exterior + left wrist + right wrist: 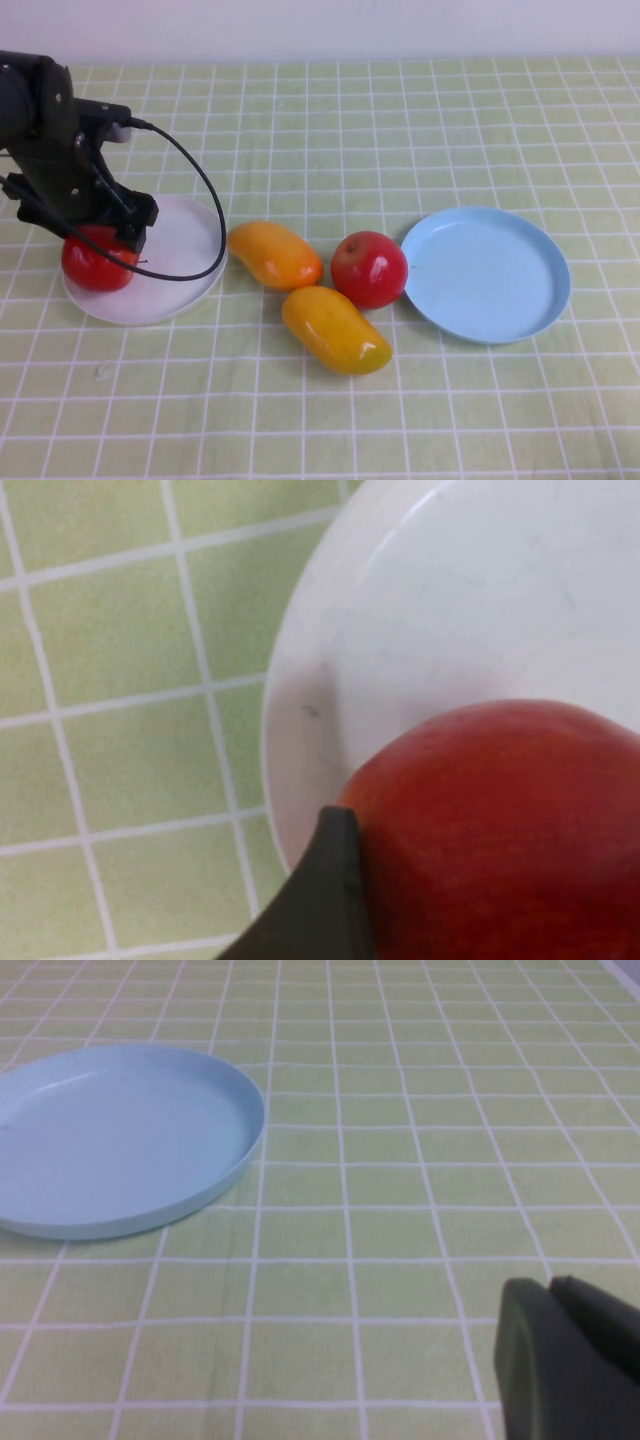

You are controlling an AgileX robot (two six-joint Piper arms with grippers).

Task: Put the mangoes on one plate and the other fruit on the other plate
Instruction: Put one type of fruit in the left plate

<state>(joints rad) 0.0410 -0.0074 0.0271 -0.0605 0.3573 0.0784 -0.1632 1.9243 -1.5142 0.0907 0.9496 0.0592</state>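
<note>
Bench (400, 120) covered in a green checked cloth. At centre lie two mangoes (275, 254) (336, 328), one nearer than the other, with a red apple (369, 269) just to their right, beside the light blue plate (545, 300). The white plate (185, 290) sits at left and carries a second apple (92, 265) on its left part. The left gripper (105, 240) is over that apple, jaws open; one finger (320, 900) touches the skin. The right gripper (565, 1360) shows only in its wrist view, right of the blue plate; its jaws are shut on nothing.
</note>
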